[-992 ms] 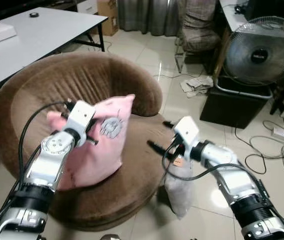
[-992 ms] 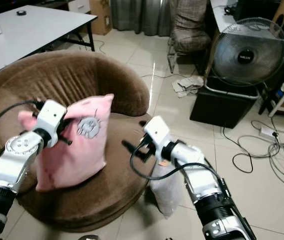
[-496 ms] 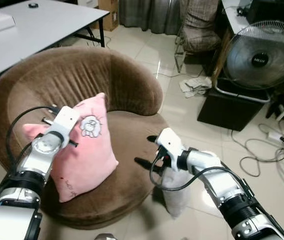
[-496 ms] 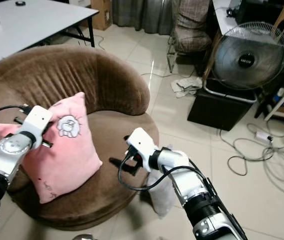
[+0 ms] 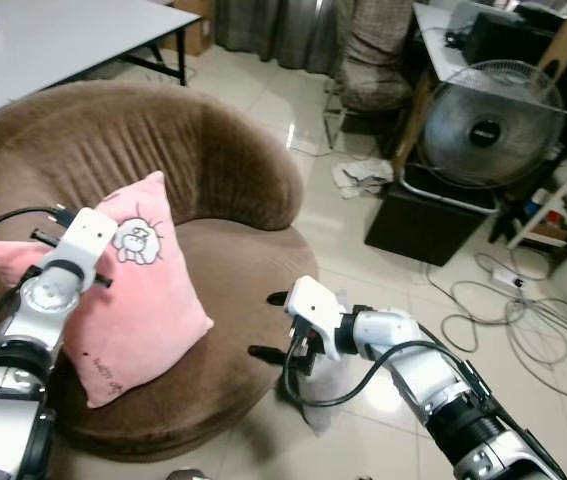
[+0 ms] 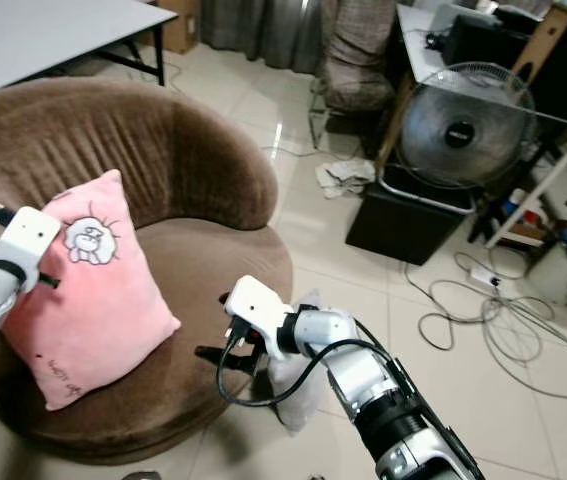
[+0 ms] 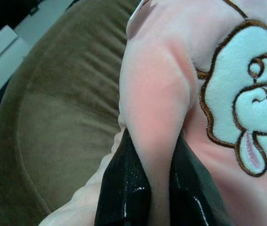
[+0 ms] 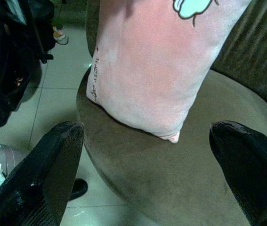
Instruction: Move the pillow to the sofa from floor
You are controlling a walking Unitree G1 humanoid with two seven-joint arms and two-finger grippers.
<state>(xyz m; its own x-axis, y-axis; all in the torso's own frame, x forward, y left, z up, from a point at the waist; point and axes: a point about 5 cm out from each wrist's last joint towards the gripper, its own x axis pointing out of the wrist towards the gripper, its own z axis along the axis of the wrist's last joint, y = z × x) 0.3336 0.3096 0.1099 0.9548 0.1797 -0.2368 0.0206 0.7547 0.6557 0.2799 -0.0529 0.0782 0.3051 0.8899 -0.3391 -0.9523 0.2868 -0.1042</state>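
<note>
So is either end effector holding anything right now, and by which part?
The left end effector pinches a fold of the pink pillow beside its embroidered cartoon patch. The right end effector is open over the brown sofa, holding nothing.

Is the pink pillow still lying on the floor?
No, the pink pillow rests on the brown sofa, pinched by the left gripper.

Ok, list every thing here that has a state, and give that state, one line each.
Pillow: on the sofa seat, leaning on the backrest, a fold pinched by the left hand.
Sofa: holds the pillow.
Left hand: shut on the pillow.
Right hand: open, holding nothing, over the seat's front edge.
Fan: upright on the black box; cannot tell if it runs.
</note>
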